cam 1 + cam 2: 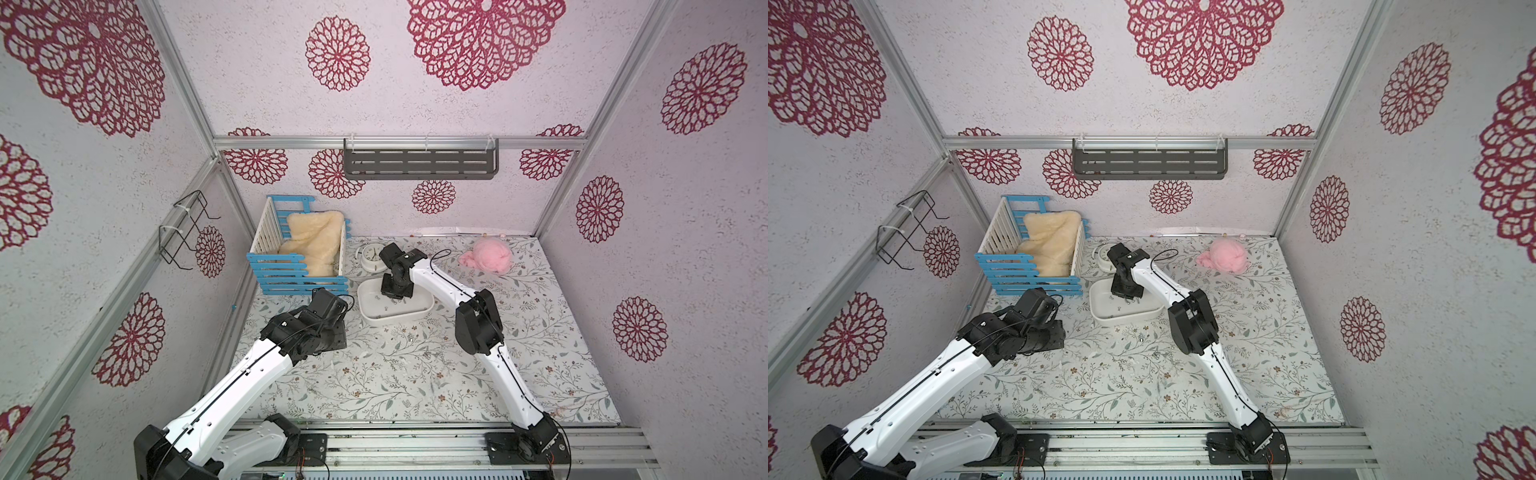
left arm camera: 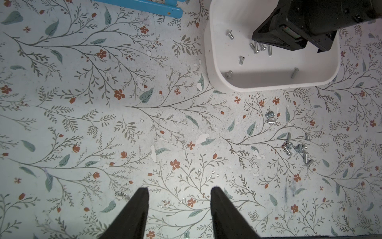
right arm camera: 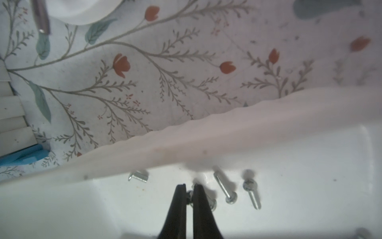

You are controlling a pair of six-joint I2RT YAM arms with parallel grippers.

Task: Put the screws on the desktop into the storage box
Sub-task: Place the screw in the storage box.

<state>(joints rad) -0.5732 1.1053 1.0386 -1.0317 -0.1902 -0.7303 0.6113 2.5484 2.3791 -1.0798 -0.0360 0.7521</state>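
Inside the shallow white plastic box [image 3: 227,132], the right hand [image 3: 189,187] clenches a tiny silver screw [image 3: 188,196]. The left hand [image 2: 179,191] hangs released over the vine-printed table [image 2: 103,124].

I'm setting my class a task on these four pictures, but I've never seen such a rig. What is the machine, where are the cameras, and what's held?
Two robot arms with pincer grippers work over a table. Both top views look down from above; each wrist view looks along one arm's fingers. The right gripper, inside the white box, is shut on a screw; other screws lie in the box. The left gripper hovers open and empty. Loose screws wait on the table.
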